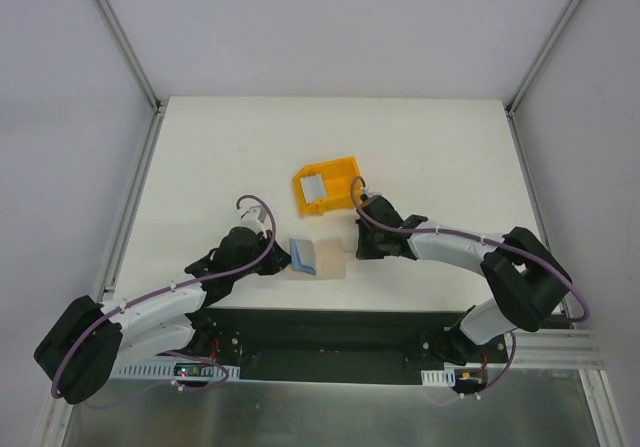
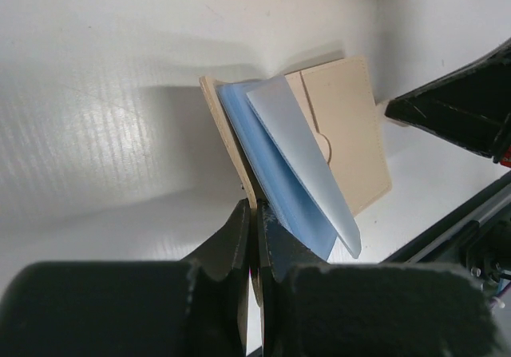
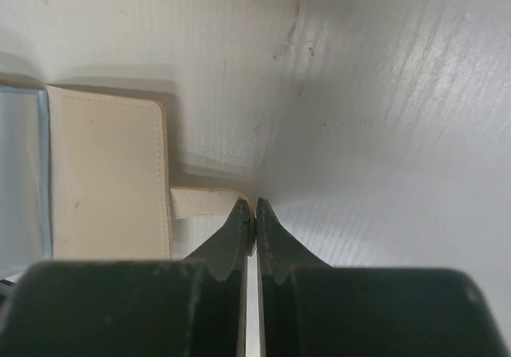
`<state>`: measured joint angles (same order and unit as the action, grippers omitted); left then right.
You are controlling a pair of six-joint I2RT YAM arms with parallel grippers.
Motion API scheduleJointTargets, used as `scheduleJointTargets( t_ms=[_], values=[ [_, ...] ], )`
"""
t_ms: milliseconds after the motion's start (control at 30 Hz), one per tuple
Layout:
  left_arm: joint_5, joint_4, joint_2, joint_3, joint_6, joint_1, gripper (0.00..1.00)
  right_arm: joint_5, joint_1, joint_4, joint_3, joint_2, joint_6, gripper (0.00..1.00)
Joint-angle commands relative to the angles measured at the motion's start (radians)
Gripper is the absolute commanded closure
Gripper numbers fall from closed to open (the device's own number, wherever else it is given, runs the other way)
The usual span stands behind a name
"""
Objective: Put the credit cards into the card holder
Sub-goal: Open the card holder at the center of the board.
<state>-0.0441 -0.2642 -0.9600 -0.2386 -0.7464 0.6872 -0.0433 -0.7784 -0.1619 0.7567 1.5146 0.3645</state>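
White worktop (image 1: 220,157); our left fingers (image 2: 233,233) clench the card holder (image 3: 104,173) by its edge, right fingers (image 3: 233,233) its tab (image 3: 204,203); protruding sleeves at its nine o'clock.

Top view: bright, even, diffuse light from above. Table (image 1: 220,157) nearly blown white, only faint soft shadows under the arms (image 1: 200,287). Sharp throughout.
Left wrist: left gripper (image 2: 255,213) underexposed, near foreground out of focus. Sleeves (image 2: 291,145) carry a pale sheen. Broad soft shadow on the table left of the holder (image 2: 351,125).
Right wrist: right gripper (image 3: 253,211) near black, little detail. Soft shadow along the holder's edge. Table ribbing and scuffs crisp.
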Motion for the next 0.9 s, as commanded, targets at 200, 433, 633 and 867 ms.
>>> scheduleJointTargets(
  t_ms=[200,433,633,867],
  values=[
    [-0.040,-0.050,0.001,0.018,0.010,0.002,1.00,-0.020,0.010,-0.030,0.044,-0.066,-0.081,0.76],
    [-0.004,-0.040,0.017,0.009,-0.001,0.015,1.00,0.023,-0.008,-0.022,0.087,-0.175,-0.056,0.53],
    [0.023,-0.017,0.040,-0.001,-0.004,0.026,1.00,0.000,-0.117,-0.013,0.174,-0.136,-0.012,0.46],
    [0.036,0.003,0.056,-0.007,-0.004,0.032,1.00,-0.086,-0.245,-0.042,0.283,0.024,0.047,0.38]
  ],
)
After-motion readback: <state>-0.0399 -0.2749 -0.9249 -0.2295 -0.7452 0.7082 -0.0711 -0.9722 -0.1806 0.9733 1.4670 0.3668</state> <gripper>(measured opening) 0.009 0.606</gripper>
